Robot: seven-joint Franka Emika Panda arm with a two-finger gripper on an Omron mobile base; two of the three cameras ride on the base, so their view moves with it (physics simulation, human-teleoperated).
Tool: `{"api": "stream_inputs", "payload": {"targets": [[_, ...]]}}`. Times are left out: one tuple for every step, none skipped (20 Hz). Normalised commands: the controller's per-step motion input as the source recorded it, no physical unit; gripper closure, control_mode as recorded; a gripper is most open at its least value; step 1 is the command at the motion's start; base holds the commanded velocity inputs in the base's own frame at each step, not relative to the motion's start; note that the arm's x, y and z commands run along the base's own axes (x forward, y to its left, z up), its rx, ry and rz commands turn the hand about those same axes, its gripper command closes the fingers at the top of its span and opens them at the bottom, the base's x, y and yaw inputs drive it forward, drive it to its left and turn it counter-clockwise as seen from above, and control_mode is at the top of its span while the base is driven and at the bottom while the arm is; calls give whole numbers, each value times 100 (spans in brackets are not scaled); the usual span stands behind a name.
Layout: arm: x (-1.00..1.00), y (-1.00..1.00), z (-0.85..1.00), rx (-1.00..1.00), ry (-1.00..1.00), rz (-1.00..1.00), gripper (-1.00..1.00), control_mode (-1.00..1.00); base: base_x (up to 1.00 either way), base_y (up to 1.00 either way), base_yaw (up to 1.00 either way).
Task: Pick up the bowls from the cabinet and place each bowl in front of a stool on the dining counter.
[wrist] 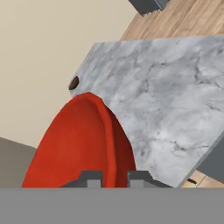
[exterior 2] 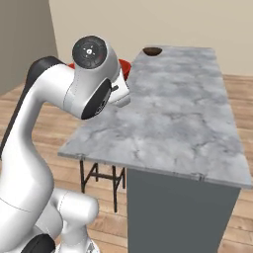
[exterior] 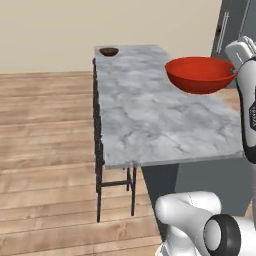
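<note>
Close up, gripper [wrist: 113, 178] clamped on rim of red bowl [exterior: 200, 74], one finger either side of rim in hand view. Red bowl held in air, level, over right long edge of marble dining counter [exterior: 150, 115], toward its near end. Stool [exterior: 114, 182] tucked under near left corner of counter. Farther off, small brown bowl [exterior: 108, 51] sits at far left corner of countertop.
</note>
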Motion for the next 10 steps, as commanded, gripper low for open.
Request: {"api": "stream_inputs", "payload": {"targets": [[0,0,0,0,0,0,100,100,0,100,0],[0,0,0,0,0,0,100,100,4,100,-3],[0,0,0,0,0,0,100,100,16,100,-4],[0,0,0,0,0,0,100,100,24,100,-6],[0,0,0,0,0,0,100,100,26,100,-7],[0,0,0,0,0,0,100,100,27,100,-10],[0,0,0,0,0,0,100,100,26,100,-12],[0,0,0,0,0,0,100,100,21,100,-15],[0,0,0,0,0,0,100,100,18,100,-19],[0,0,0,0,0,0,100,100,16,100,-24]]}}
